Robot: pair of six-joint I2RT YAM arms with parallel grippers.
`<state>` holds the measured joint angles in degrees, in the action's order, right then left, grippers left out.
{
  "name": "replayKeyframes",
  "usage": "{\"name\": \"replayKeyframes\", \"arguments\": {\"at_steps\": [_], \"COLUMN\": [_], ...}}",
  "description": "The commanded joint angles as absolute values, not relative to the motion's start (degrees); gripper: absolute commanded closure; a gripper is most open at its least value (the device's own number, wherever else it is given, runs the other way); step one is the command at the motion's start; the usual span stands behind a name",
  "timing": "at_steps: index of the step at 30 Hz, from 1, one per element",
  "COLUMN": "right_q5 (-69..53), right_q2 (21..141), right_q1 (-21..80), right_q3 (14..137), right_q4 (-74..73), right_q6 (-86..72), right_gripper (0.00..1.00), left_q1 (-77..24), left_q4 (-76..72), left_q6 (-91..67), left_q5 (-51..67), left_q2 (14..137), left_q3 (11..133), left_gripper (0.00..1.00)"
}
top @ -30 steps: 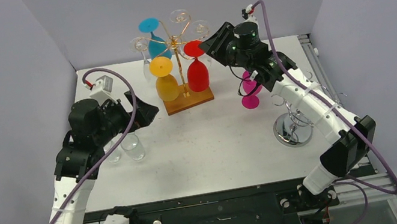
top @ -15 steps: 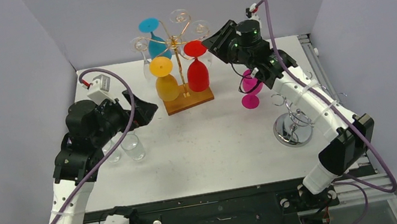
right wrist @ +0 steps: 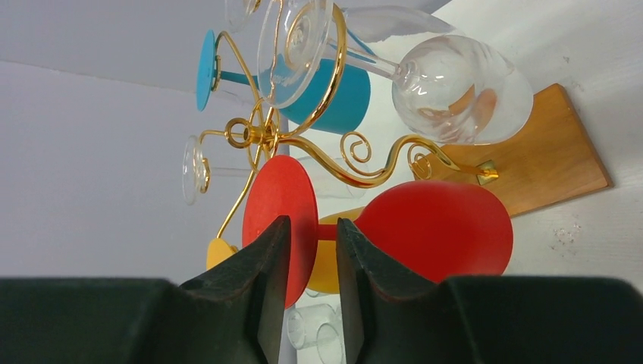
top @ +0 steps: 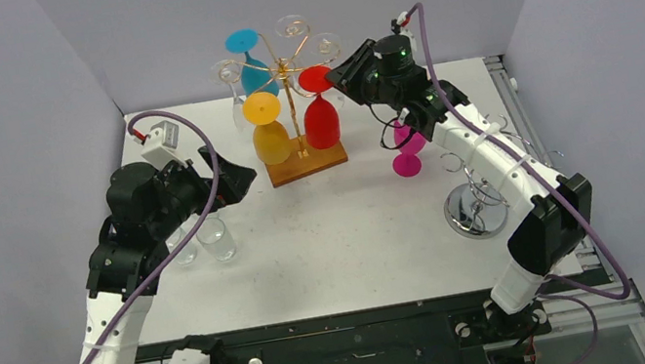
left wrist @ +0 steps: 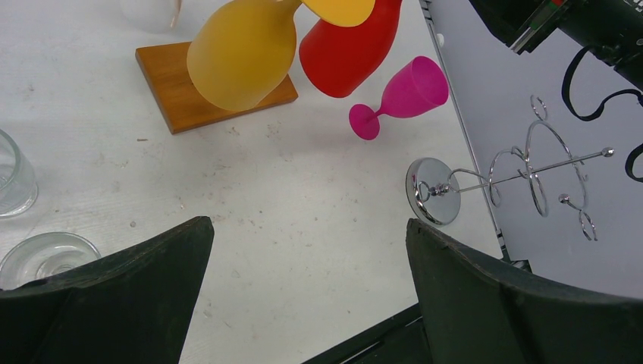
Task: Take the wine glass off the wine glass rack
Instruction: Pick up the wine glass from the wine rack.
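White perforated arms with black joints, trailing purple cables fastened by ties.

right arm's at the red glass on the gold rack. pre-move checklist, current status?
1. Right gripper lined up on red glass: ok, stem shows between its fingers.
2. Grip closed on it: not yet, still closing.
3. Red glass hanging on gold rack: ok.
4. Neighbouring clear glass clear of fingers: ok.
5. Pink glass near right arm, clearance: cannot tell.
6. Left gripper open, empty, away from rack: ok.
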<state>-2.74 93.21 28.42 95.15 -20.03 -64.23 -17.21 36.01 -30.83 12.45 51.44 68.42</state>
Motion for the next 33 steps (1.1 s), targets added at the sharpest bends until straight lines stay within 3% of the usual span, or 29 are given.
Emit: {"name": "replayKeyframes", "arguments": {"at_steps": [1, 4, 6, 33], "right_q5": [-3.69, -3.36, -3.19, -8.87], "right_q2": [92.74, 92.16, 91.65, 85.28], "right_q1": [28.21, 28.14, 28.08, 28.00], "right_q3": [96.59, 96.23, 95.85, 83.84], "right_q4": [-16.17, -16.10, -15.78, -2.04], "right_q6": [-65.69, -66.08, -66.40, -75.67], "right_gripper": [0.78, 0.97, 1.00, 1.00], "left_q1": [-17.48, -17.49, -17.49, -17.49], "left_q4": [32.30, 32.15, 32.09, 31.49], "left_q6": [-30.45, -30.47, -30.49, -31.28], "left_q5": [12.66, 12.81, 12.83, 13.28], "left_q2": [50.84, 50.89, 50.89, 51.13], "left_q3": [68.91, 68.70, 68.65, 67.35], "left_gripper": [0.04, 0.04, 0.04, 0.04]}}
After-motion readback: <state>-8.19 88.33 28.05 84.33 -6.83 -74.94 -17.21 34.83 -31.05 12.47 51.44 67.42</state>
